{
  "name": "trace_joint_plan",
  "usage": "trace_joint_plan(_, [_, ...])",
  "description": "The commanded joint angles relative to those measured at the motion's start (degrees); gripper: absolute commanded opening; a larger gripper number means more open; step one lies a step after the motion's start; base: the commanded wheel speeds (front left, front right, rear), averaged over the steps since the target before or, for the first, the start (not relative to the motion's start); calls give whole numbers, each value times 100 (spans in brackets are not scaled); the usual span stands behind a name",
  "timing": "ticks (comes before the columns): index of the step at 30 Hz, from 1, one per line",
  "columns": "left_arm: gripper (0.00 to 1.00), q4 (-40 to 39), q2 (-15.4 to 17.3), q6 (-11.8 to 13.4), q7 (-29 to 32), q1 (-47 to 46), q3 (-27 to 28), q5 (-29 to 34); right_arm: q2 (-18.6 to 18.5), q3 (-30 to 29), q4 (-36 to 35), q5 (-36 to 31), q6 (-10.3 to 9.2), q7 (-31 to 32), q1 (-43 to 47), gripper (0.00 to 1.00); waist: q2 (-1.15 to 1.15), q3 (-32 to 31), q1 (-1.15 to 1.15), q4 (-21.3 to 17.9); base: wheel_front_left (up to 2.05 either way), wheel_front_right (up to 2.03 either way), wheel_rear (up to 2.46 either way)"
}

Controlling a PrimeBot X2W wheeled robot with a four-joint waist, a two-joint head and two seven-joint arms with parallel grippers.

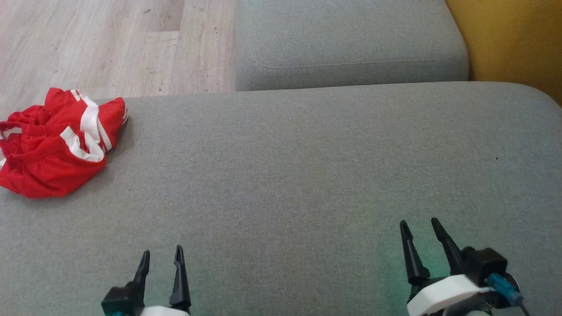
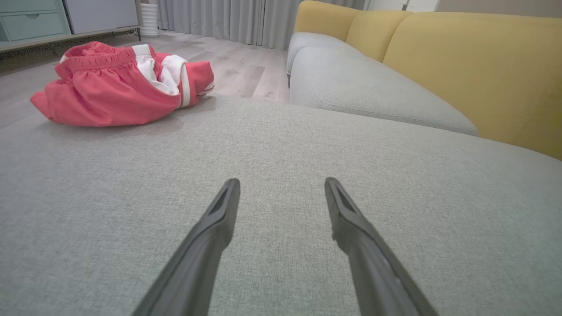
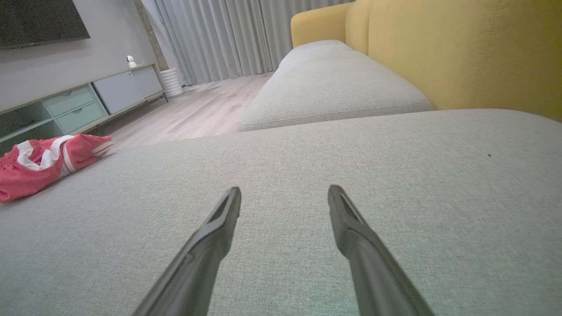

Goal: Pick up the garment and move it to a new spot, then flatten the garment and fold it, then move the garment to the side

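The red shorts (image 1: 48,153) lie bunched at the grey cushion's (image 1: 307,175) far left edge, well apart from the left gripper (image 1: 162,250) and right gripper (image 1: 419,221), both spread and empty, so the left should probably reach across and pinch a raised fold.

Red garment (image 1: 48,145) with white stripes, plain grey seat cushion (image 1: 307,175) with a fine woven texture, mustard-yellow backrest (image 2: 461,66), pale wood-grain floor (image 1: 109,44), black left end effector (image 1: 162,250), black right end effector (image 1: 419,221), grey curtains (image 3: 219,39), drawers (image 3: 74,109) seemingly pale mint green
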Motion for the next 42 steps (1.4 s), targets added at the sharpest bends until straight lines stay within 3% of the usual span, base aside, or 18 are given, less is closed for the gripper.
trace_joint_plan(1, [100, -185, 64, 44, -108, -125, 99, 137, -54, 158, -171, -155, 41, -85, -147, 100, 0, 1, 0, 1, 0, 0, 0])
trace_joint_plan(11, [100, -254, 79, 158, -187, -74, 57, 581, -59, 283, -131, -872, 45, -260, -153, 100, 0, 6, 0, 21, 0, 0, 0])
trace_joint_plan(33, [100, -333, 119, 279, -101, -48, -4, 471, -59, 215, -95, -875, 45, -296, -176, 100, 0, 43, 0, 41, 0, 0, 0])
trace_joint_plan(42, [100, -327, 152, 269, -96, -221, -76, 485, -59, 16, -153, -920, 45, -304, -147, 100, 0, 174, 0, 546, 0, 0, 0])
